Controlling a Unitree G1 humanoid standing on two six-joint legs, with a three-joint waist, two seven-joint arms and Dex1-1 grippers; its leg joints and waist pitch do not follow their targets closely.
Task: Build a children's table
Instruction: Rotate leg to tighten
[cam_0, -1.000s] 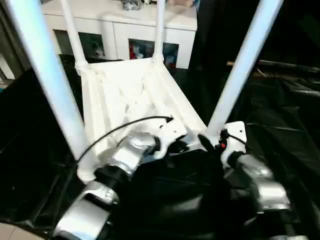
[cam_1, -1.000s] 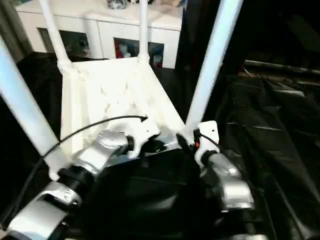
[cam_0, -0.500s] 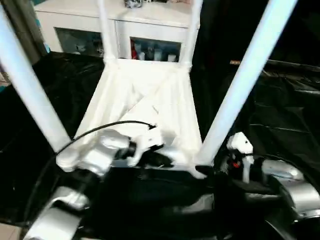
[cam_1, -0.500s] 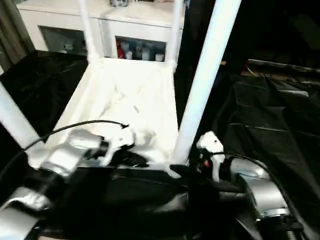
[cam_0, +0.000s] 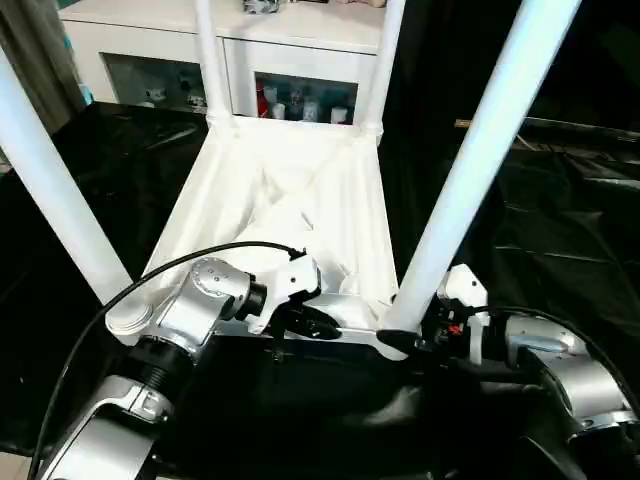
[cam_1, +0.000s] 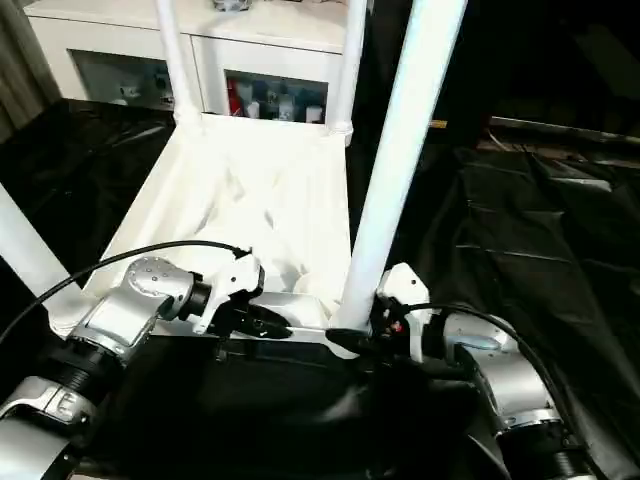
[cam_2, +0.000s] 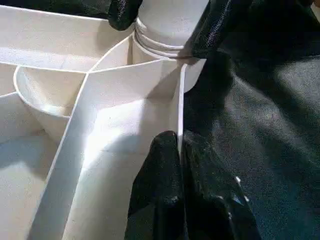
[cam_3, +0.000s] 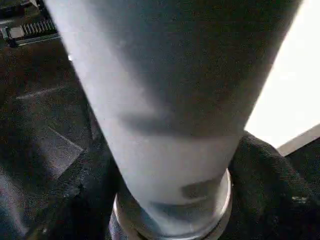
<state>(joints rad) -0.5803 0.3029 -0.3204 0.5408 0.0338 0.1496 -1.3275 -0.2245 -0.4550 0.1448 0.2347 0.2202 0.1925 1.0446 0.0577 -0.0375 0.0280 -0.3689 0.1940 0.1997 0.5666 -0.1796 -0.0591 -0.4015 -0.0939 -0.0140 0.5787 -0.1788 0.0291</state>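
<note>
The children's table (cam_0: 330, 190) lies upside down on a black-draped surface, ribbed underside up, with all its white legs standing in the corner sockets. My left gripper (cam_0: 322, 325) is shut on the thin near rim (cam_2: 178, 100) of the top, one finger on each side of it. My right gripper (cam_0: 405, 338) comes in from the right and is closed around the base of the near right leg (cam_0: 470, 160), just above its socket; its black fingers (cam_3: 270, 180) press both sides of the tube. The near left leg (cam_0: 50, 190) stands free.
A white cabinet with glass doors (cam_0: 290, 90) stands right behind the table's far legs (cam_0: 208, 60). Crinkled black sheeting (cam_0: 560, 220) covers the surface on both sides. A black cable (cam_0: 200, 260) loops over my left forearm.
The table has turned, so it now looks squarer to me. My right gripper has swung round to the right of the near right leg and drawn in on its base. The left grip holds.
</note>
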